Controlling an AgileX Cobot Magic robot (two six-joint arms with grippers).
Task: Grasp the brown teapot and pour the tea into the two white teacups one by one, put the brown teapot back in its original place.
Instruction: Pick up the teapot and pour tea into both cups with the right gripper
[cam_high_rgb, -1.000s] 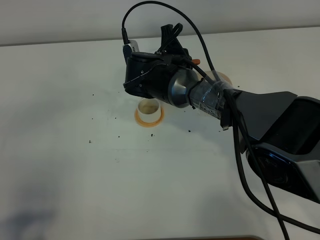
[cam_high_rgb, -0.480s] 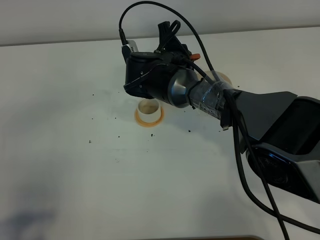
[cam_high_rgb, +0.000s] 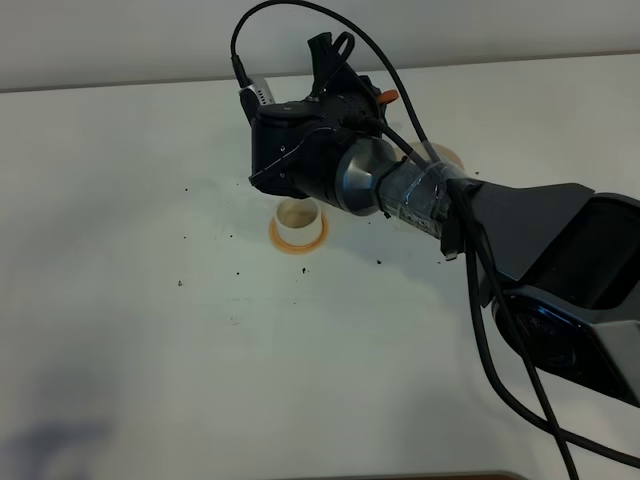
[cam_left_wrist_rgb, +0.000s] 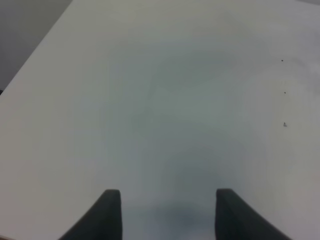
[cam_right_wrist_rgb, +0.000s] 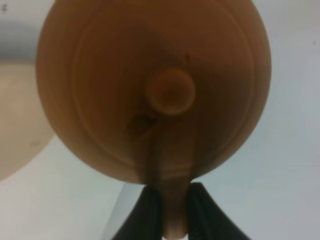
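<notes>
The brown teapot (cam_right_wrist_rgb: 150, 90) fills the right wrist view, seen from above with its lid knob (cam_right_wrist_rgb: 171, 91) in the middle. My right gripper (cam_right_wrist_rgb: 172, 202) is shut on its straight handle. In the exterior high view my right arm (cam_high_rgb: 400, 190) reaches across to the far middle and hides the teapot. One white teacup (cam_high_rgb: 298, 216) stands on an orange coaster (cam_high_rgb: 297, 243) just in front of the wrist; its inside looks pale brown. The other teacup is hidden. The beige saucer (cam_high_rgb: 449, 155) peeks out behind the arm, and this saucer (cam_right_wrist_rgb: 15, 125) lies beside the teapot. My left gripper (cam_left_wrist_rgb: 167, 215) is open over bare table.
Dark specks (cam_high_rgb: 180, 283) are scattered on the white table (cam_high_rgb: 150, 350) around the cup. A black cable (cam_high_rgb: 520, 390) loops over the right arm. The table's far edge (cam_high_rgb: 120, 88) runs close behind the gripper.
The right wrist has lifted and shifted slightly towards the far left, carrying the teapot. The teacup and its coaster have not moved.
</notes>
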